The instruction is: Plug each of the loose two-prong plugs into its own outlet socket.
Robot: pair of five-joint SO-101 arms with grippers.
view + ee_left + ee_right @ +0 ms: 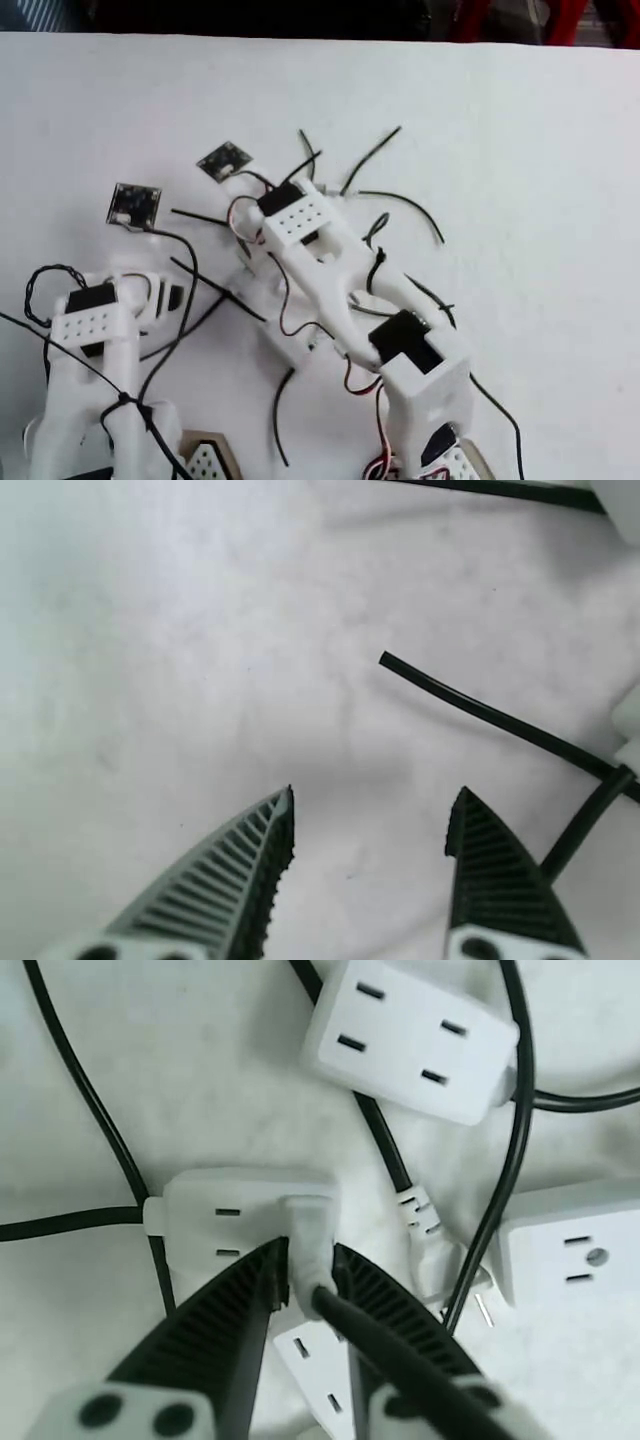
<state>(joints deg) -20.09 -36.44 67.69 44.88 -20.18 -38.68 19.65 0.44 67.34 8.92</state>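
The right pincer clamps a white two-prong plug against a white plastic outlet block near the tabletop's middle. The plug's long axis runs straight ahead into the block. The left pincer hangs apart, the farther of the two.

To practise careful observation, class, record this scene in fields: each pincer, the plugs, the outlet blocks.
left pincer: open above bare table, black cord beside it
right pincer: shut on white plug at an outlet block; seating unclear
loose plug: lying on table, prongs bare
four-slot outlet block: sockets empty
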